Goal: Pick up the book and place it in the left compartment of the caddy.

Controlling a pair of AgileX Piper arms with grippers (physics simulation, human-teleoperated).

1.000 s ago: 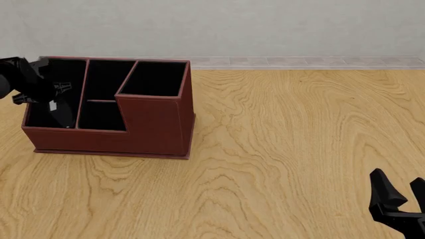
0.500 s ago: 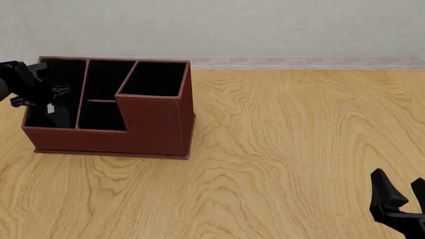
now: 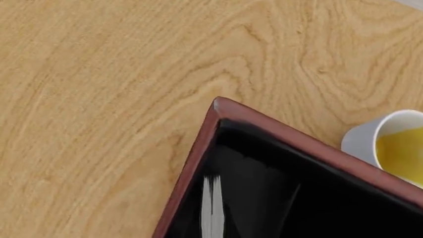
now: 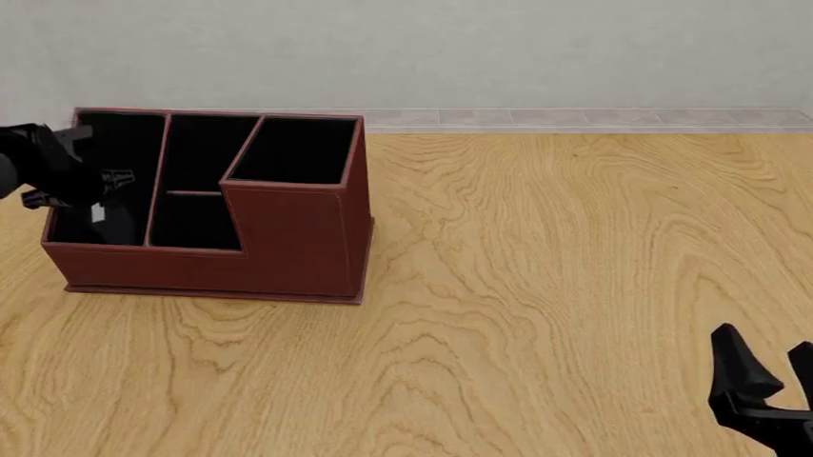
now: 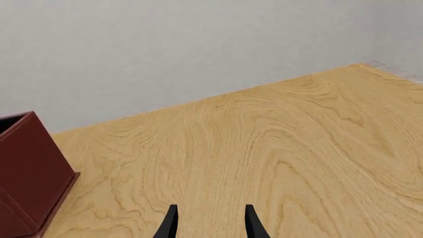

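The reddish-brown caddy stands at the table's far left. Its left compartment is the long black slot at the low end. The book stands inside that slot, black on black, told only by its small white mark. My left gripper hovers over the slot's left rim, closed on the book. In the left wrist view no fingers show, only the caddy's corner, the book's white mark inside and a white cup. My right gripper rests open and empty at the near right.
A white cup with yellow contents stands just beyond the caddy's outer wall in the left wrist view. One side of the caddy shows in the right wrist view. A pale wall borders the table's far edge.
The left gripper has moved slightly down toward the slot. The book's white mark has sunk lower into the compartment. The right arm has not moved.
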